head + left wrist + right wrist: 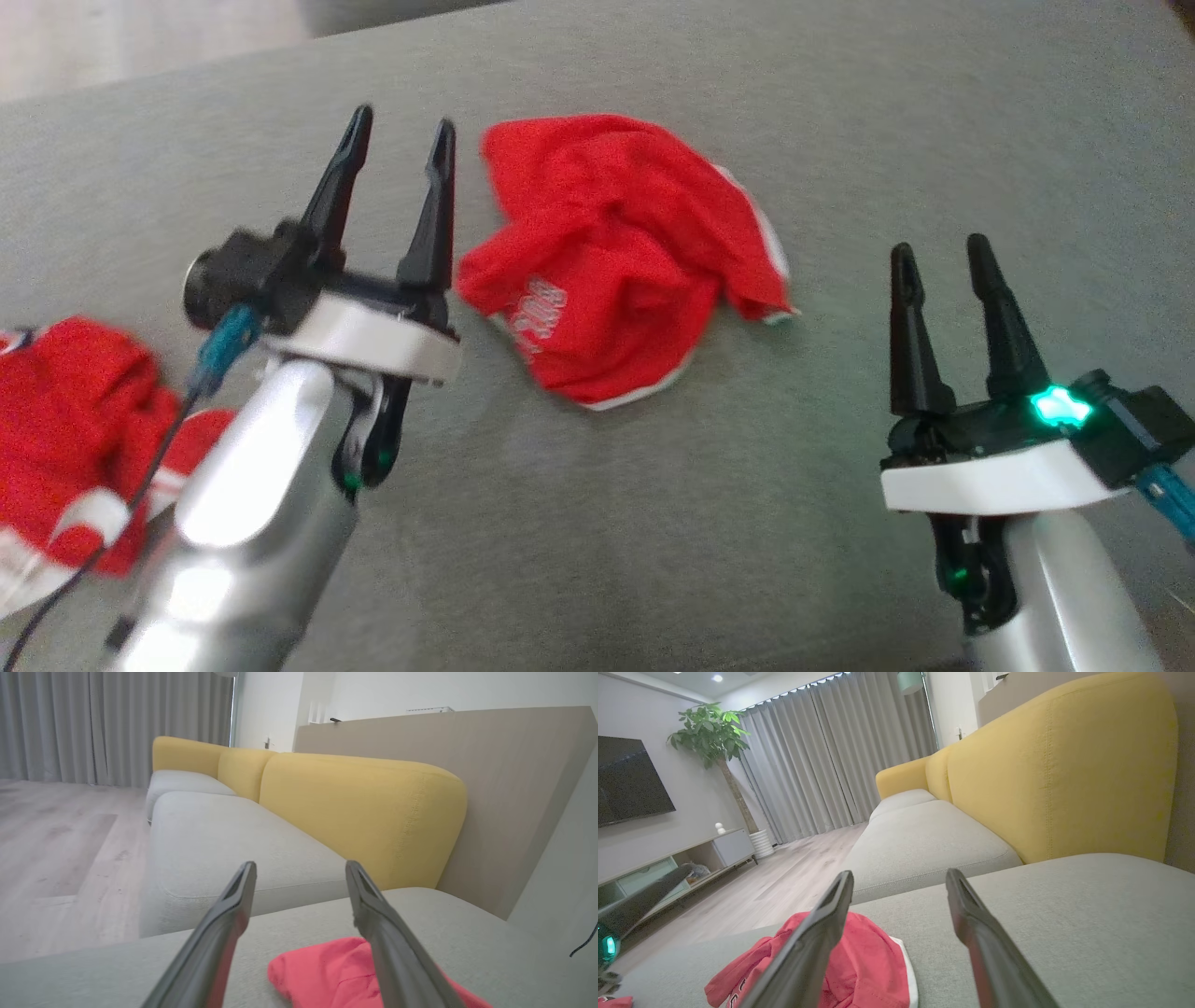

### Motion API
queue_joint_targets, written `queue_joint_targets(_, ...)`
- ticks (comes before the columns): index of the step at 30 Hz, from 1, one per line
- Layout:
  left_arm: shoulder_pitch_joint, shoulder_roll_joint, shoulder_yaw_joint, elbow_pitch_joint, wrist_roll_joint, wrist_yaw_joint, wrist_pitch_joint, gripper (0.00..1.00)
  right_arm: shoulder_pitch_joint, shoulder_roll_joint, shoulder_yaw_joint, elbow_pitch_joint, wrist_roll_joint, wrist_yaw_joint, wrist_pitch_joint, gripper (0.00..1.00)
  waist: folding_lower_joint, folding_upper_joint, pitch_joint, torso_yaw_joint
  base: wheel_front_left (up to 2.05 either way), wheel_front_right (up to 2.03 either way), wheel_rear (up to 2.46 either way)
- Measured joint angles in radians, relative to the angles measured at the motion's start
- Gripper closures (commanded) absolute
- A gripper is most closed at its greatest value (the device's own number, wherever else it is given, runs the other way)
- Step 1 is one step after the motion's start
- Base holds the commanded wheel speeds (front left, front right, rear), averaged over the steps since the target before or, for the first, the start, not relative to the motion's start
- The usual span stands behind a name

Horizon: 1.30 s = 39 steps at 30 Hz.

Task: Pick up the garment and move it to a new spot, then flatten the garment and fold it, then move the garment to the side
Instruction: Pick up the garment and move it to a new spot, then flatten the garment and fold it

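Closest to the head camera is the silver forearm of the left arm, ending in the left gripper, whose two dark jaws stand spread with nothing between them. Just beside those jaws, on their right, lies the garment: a crumpled red top with white trim along its edges, resting in a loose heap on the grey sofa seat. White lettering crosses the garment's near left side, but it is blurred and creased and cannot be read; no brand can be made out. To the garment's right and nearer the robot, well apart from it, the right gripper hovers above the seat, jaws likewise spread and empty, a green light glowing at its base. To the garment's left and nearer the robot, a second red cloth with white stripes lies partly hidden behind the forearm. From the left wrist, the garment shows low down, between the spread jaws and partly behind one of them. From the right wrist, the garment lies behind one jaw, and reaches well into the gap. Beyond the garment run yellow back cushions, grey curtains, a potted plant and a wall-mounted television.
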Motion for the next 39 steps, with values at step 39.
queue_joint_targets(39,0.491,-0.177,0.285,-0.195,0.264,-0.106,-0.002,0.00,0.086,0.001,-0.053,0.308,-0.084,0.000,0.007,0.00,0.0000,0.0000,-0.117,0.301,0.00,0.00,0.00)
